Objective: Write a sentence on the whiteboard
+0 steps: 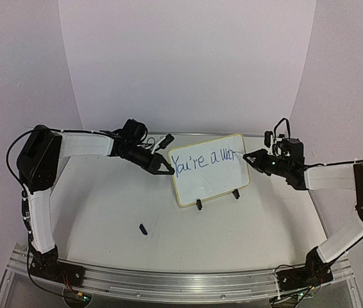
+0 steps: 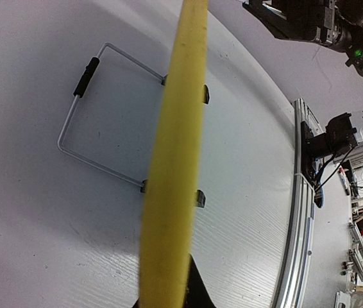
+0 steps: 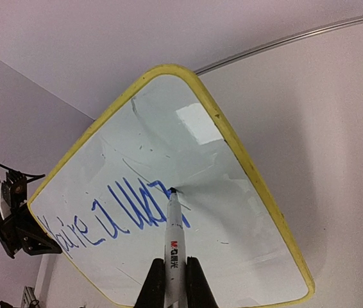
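From above, the left gripper point(image 1: 163, 169) is clamped on the left rim of the whiteboard point(image 1: 213, 186), which stands propped on the table point(image 1: 168, 218) just ahead of those jaws. The right gripper point(image 1: 258, 160) is closed on a marker point(image 1: 247, 156) whose tip touches the board's upper right. The sentence point(image 1: 204, 159) runs from the left jaws across to that tip. The tip looks close to the far rim, so the line may run out of room and the stroke could slip off the edge. A small dark piece point(image 1: 143, 229), perhaps the cap, lies nearer the bottom of the view than the left jaws and out of the way.

The left wrist view shows the yellow rim edge-on, rising straight out of the jaws. A wire stand point(image 2: 98, 122) sits on one side and the clip feet point(image 2: 200, 198) are beside the rim. Too hard a push from the pen would likely rock the board on this light prop or twist it in the grip.

In the right wrist view the marker stands straight out from the closed jaws, its nib pressed on the white face at the end of the lettering. Bare board lies beyond it. If the marker drags sideways, the pen may shift in the fingers or smear the wet ink.
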Controlling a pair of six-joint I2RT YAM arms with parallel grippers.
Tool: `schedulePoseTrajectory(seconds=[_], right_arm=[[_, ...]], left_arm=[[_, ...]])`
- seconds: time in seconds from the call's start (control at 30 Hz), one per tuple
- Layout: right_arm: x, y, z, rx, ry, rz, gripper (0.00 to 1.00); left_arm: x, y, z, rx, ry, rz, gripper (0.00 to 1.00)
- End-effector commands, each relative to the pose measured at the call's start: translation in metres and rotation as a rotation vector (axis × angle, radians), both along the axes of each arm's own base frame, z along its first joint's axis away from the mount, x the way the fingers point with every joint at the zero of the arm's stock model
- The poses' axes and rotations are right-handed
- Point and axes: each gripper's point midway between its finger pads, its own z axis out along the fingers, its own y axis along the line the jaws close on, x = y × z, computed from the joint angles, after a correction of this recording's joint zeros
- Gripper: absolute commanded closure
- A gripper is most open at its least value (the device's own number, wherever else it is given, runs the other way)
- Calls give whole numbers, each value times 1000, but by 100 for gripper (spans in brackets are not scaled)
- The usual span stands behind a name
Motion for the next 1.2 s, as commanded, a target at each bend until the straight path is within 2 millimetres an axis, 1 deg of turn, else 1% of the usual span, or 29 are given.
schedulePoseTrajectory(seconds=[0.0, 0.13, 0.33, 0.43, 0.67, 0.7, 0.83, 1.0, 1.17], right_arm=[[10, -5, 17, 11, -54, -39, 100], [6, -1, 25, 25, -70, -12, 100], [0, 3, 50, 51, -126, 23, 100], [2, 3, 53, 53, -132, 21, 100], [12, 3, 40, 43, -100, 2, 100], [13, 2, 35, 40, -90, -5, 100], [16, -1, 31, 31, -80, -24, 100], [16, -7, 28, 18, -73, -60, 100], [11, -11, 24, 9, -61, -74, 100]], left_arm=[[-8, -3, -20, 59, 23, -17, 100], [-8, -3, -21, 60, 24, -17, 100], [-9, -3, -21, 60, 24, -18, 100], [-8, -3, -21, 60, 24, -18, 100], [-9, -4, -21, 59, 26, -19, 100], [-9, -3, -21, 59, 25, -19, 100], [-9, -4, -22, 59, 27, -19, 100], [-9, -4, -21, 58, 24, -19, 100], [-9, -3, -20, 58, 25, -18, 100]])
